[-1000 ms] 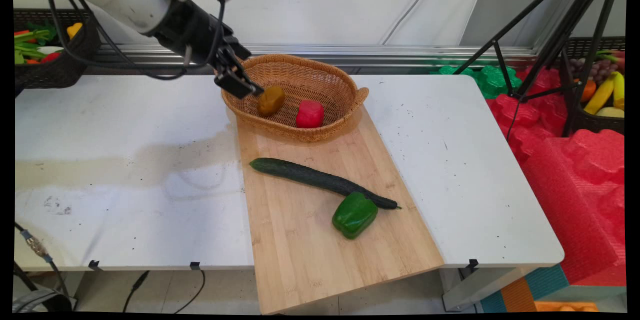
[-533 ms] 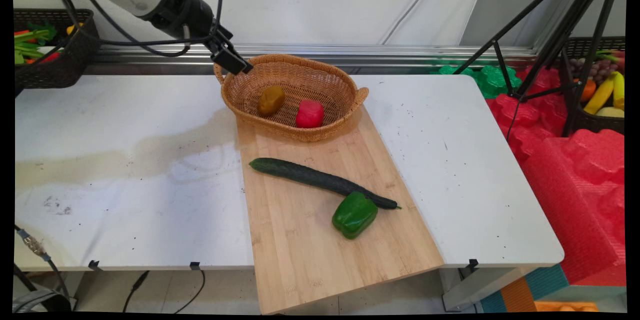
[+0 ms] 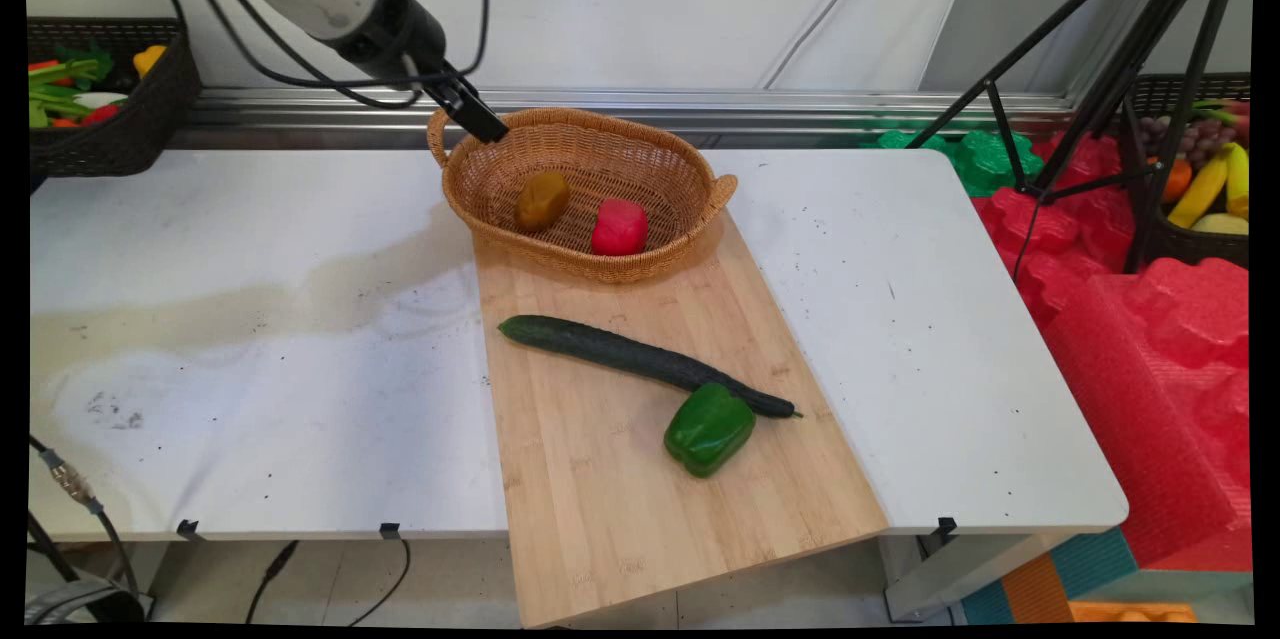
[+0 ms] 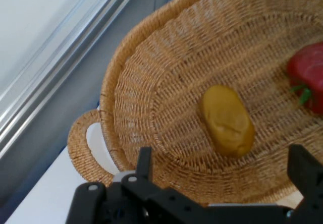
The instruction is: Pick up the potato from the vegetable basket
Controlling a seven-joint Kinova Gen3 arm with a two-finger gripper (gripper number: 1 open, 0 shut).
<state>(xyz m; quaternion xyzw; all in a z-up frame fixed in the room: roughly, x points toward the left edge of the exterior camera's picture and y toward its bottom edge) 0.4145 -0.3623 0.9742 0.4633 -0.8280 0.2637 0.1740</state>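
White table (image 3: 250, 249), wooden board (image 3: 640, 479), wall behind.

A wicker basket (image 3: 690, 181) sits at the far end of a wooden board (image 3: 640, 479) on the white table (image 3: 250, 339). In the basket lie a brown potato (image 3: 542, 200) and, to its right, a red pepper (image 3: 619, 227), apart. Nearer on the board a cucumber (image 3: 640, 360) lies slantwise, a green pepper (image 3: 708, 428) touching its right end.
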